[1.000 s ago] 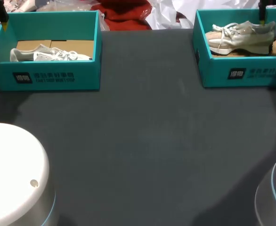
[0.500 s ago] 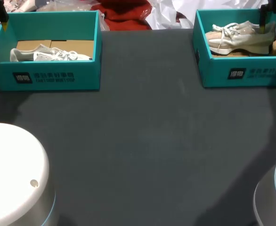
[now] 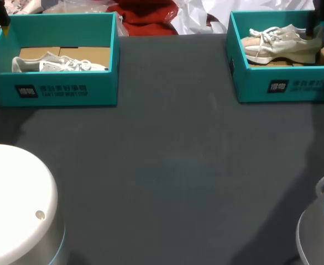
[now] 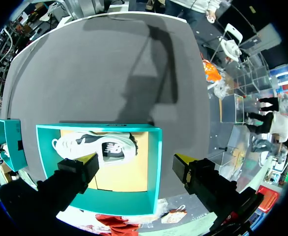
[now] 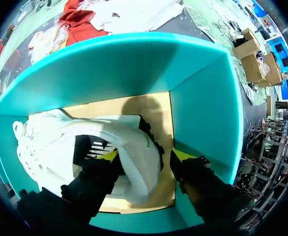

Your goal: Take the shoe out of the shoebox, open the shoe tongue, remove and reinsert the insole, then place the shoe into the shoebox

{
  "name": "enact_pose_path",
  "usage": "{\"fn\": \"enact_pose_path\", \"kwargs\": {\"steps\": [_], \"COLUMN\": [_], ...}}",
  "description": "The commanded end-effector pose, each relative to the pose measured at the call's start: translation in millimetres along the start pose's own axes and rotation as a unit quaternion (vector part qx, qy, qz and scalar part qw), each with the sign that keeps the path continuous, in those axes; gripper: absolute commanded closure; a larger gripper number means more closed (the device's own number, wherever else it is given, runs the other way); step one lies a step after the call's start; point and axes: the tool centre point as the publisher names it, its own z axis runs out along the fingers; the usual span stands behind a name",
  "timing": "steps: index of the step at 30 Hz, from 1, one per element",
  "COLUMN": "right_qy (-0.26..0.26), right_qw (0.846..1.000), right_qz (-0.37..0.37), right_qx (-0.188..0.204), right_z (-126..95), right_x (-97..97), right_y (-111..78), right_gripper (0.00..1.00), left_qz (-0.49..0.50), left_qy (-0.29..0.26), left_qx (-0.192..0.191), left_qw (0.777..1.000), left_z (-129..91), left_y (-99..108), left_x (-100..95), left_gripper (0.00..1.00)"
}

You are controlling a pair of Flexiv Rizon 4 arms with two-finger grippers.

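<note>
Your right gripper (image 5: pixel 146 156) is inside the teal cardboard shoebox (image 3: pixel 283 83) at the table's 1 o'clock. Its fingers are spread and straddle the heel of the beige lace-up sneaker (image 3: pixel 281 43), with the outer finger clear of it. The sneaker's still in the box, toe toward 9 o'clock. Your left gripper (image 4: pixel 136 158) hangs over the second teal shoebox (image 4: pixel 154 162) at 10 o'clock, fingers spread wide and gripping nothing. A white sneaker (image 4: pixel 92 146) lies inside.
</note>
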Motion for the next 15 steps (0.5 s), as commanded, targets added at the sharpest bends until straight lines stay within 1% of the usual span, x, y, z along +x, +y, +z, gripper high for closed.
{"fn": "enact_pose_path", "kwargs": {"steps": [1,2,4,12,15], "right_qy": [0.002,0.002,0.003,0.005,0.007], "right_qw": [1.000,1.000,1.000,0.999,0.999], "right_qz": [-0.003,-0.003,-0.005,-0.008,-0.008], "right_qx": [0.021,0.022,0.024,0.035,0.038], "right_z": [5.2,6.0,7.4,15.4,17.0], "right_x": [-0.7,-0.9,-1.6,-0.6,0.1], "right_y": [8.8,8.7,8.6,6.0,4.7], "right_gripper": [0.45,0.44,0.47,0.44,0.47], "left_qz": [0.001,0.001,0.001,0.001,0.001], "left_qy": [0.001,0.001,0.001,0.001,0.001], "left_qx": [0.000,0.000,0.000,0.000,0.000], "left_qw": [1.000,1.000,1.000,1.000,1.000], "left_z": [-0.5,-0.5,-0.5,-0.5,-0.5], "left_y": [-0.3,-0.3,-0.3,-0.3,-0.3], "left_x": [0.2,0.2,0.2,0.2,0.2], "left_gripper": [0.00,0.00,0.00,0.00,0.00]}}
